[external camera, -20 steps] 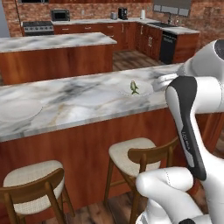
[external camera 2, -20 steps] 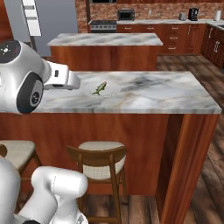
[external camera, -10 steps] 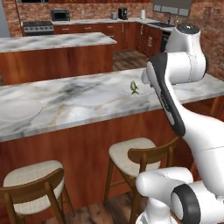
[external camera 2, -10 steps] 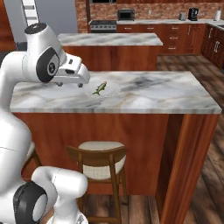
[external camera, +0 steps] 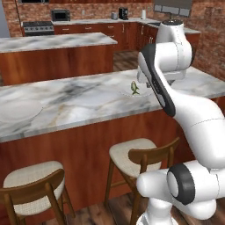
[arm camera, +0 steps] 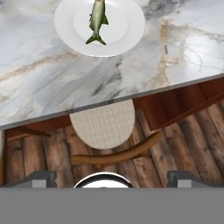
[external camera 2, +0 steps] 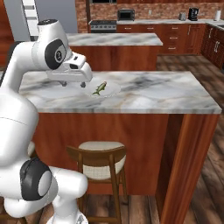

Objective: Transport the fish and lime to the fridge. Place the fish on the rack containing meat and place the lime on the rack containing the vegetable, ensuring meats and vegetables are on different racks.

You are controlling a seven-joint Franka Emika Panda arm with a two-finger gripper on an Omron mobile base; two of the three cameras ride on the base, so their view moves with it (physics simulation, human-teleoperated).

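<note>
- Fish lies on a white plate on the marble table. In the hand view it runs lengthwise, head toward the top edge, tail toward the camera.
- From the right base view the fish sits just beyond the gripper, on the plate near the table's front edge. The left base view has the fish close beside the arm's forearm.
- Jaws spread fully, nothing held. Hand sits high over the table edge, looking down at a stool and the wood floor below.
- Step in hand, as I judge it: reach for the fish. Hand must go forward over the plate before it drops.
- To do it well: centre the jaws over the mid-body, not the tail; turn the wrist so the fingers close across the narrow width.
- Fish is slim and lies flat, so go down nearly to the plate surface, slowly, to avoid a jab that skids the plate.
- Close gently; a thin body may slip or pivot. Lift straight up.
- Lime not located from here. A tall grey appliance at the far left of the right base view may be the fridge; cannot confirm.
</note>
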